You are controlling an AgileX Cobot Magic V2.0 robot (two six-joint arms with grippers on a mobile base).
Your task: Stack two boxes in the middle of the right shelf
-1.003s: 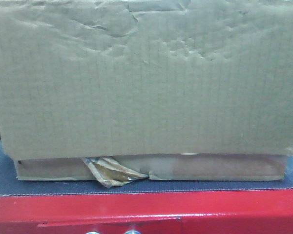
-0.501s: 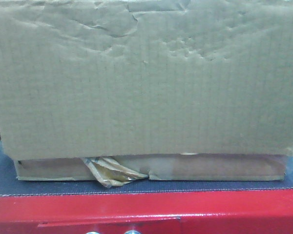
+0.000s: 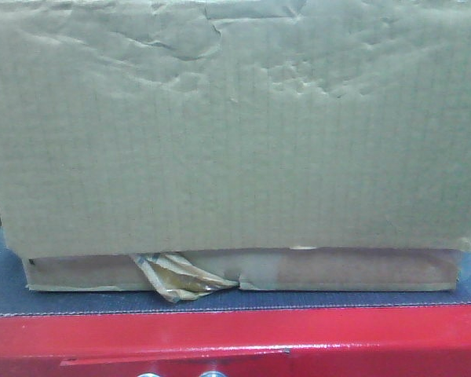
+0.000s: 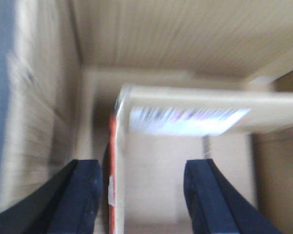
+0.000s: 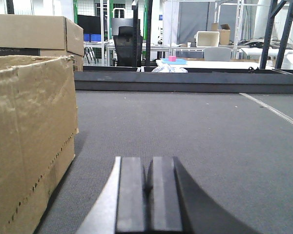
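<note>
Now, box [image 3: 235, 133]: it is filling the front view, sitting on the mat, just left of my right claw [image 5: 149, 195].
Mat [image 5: 195, 126]: it is lying flat under and ahead of my right claw, a red platform edge [image 3: 235, 338] running along its front.
Second box [image 5: 34, 31]: it is standing beyond the first, up-left of my right claw.
Left claw [image 4: 144, 195]: I am holding it spread apart, gripping nothing; the view is blurring.
Right claw: I am pressing its fingers together on nothing.
Labelled carton [image 4: 185, 117]: it is lying just ahead of my left claw.
Torn tape [image 3: 180, 279]: it is curling out at the box's lower edge.
</note>
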